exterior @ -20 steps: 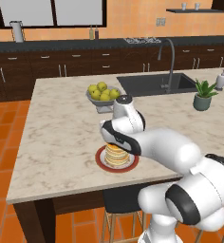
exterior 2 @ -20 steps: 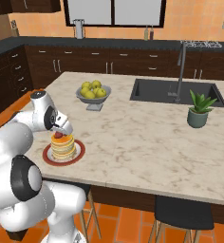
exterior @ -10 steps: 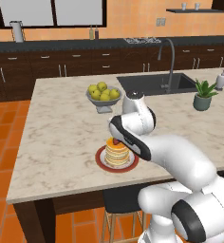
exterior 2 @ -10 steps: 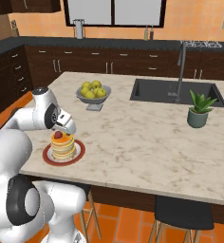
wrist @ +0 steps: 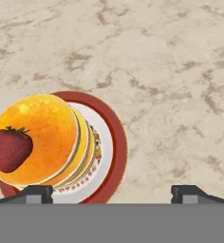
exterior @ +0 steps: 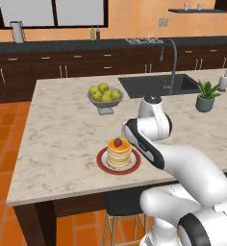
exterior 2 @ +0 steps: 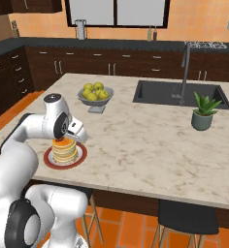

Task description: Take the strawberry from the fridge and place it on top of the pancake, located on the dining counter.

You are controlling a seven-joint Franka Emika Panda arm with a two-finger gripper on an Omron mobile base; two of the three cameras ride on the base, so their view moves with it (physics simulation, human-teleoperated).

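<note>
Plate [exterior: 134, 166] with pancake [exterior: 119, 153] set near the front edge of the dining counter [exterior: 62, 139]; bare marble open behind and to the sides, fruit bowl [exterior: 105, 98] well apart toward the back. Strawberry [wrist: 9, 149] resting on the pancake's orange top, free of the gripper [wrist: 111, 192]. Fingertips [wrist: 35, 193] wide apart with nothing between, strawberry off to the hand view's left.
</note>
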